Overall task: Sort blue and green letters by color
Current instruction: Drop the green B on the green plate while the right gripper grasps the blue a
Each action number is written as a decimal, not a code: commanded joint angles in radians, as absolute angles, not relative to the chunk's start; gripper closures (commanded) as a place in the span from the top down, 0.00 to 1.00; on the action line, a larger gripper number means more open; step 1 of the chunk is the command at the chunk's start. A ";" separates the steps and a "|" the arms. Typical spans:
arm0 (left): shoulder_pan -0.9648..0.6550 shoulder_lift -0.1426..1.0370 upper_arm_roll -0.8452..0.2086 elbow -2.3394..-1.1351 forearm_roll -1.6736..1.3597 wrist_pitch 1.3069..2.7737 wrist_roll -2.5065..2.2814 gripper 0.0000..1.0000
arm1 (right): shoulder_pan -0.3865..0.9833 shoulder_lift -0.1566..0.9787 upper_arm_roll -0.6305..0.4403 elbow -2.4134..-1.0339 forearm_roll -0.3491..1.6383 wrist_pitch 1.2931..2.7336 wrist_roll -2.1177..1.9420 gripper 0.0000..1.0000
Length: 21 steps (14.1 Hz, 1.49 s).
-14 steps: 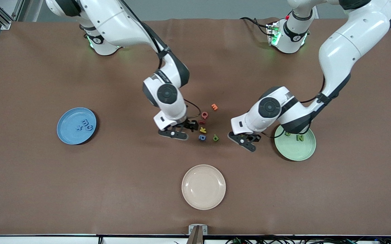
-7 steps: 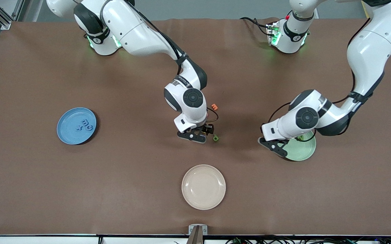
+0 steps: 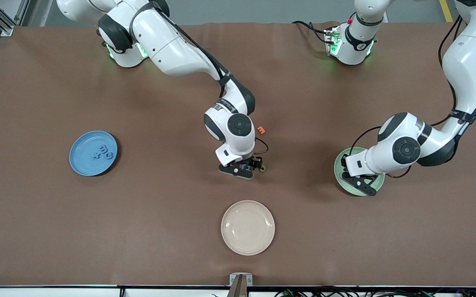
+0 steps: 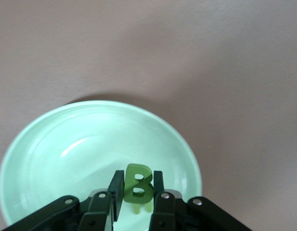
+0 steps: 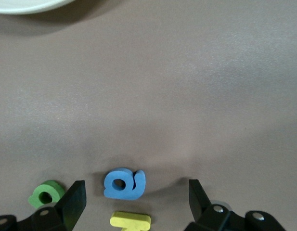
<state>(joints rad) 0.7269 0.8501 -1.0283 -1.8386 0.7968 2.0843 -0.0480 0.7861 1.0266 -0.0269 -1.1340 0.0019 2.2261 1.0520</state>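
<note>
My left gripper (image 3: pixel 359 186) is over the pale green plate (image 3: pixel 338 168). In the left wrist view it (image 4: pixel 137 192) is shut on a green letter B (image 4: pixel 137 183) above the plate (image 4: pixel 52 159). My right gripper (image 3: pixel 242 168) is low over the letter pile at the table's middle. In the right wrist view it (image 5: pixel 136 206) is open, with a blue letter (image 5: pixel 124 183) lying on the table between its fingers. A green letter (image 5: pixel 46 193) lies just outside one finger (image 5: pixel 73 202) and also shows in the front view (image 3: pixel 263 168). Three blue letters (image 3: pixel 104 152) lie on the blue plate (image 3: pixel 82 163).
A yellow letter (image 5: pixel 130 220) lies beside the blue one. An orange letter (image 3: pixel 261 130) lies farther from the front camera than the pile. A beige plate (image 3: pixel 248 227) stands nearer to the front camera and is empty; its rim shows in the right wrist view (image 5: pixel 23 5).
My left gripper has moved from beside the letter pile to over the green plate. My right gripper has shifted along the pile toward the left arm's end, over the blue letter.
</note>
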 commanded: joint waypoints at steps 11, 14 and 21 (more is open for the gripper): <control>0.735 0.848 -0.983 -1.850 0.888 2.109 -0.026 0.15 | 0.808 1.063 -0.043 -1.089 -0.018 2.209 1.108 0.14; 0.732 0.857 -0.983 -1.852 0.888 2.112 -0.028 0.16 | 0.795 1.054 -0.043 -1.089 -0.018 2.175 1.103 0.00; 0.732 0.859 -0.983 -1.848 0.888 2.112 -0.026 0.63 | 0.643 0.830 -0.041 -1.193 -0.011 1.859 0.772 0.00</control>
<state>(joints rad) 0.7309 0.8618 -0.9851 -1.8461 0.8709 2.0978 -0.0387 0.6981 0.9470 -0.0596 -1.0860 -0.0087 1.8958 0.8565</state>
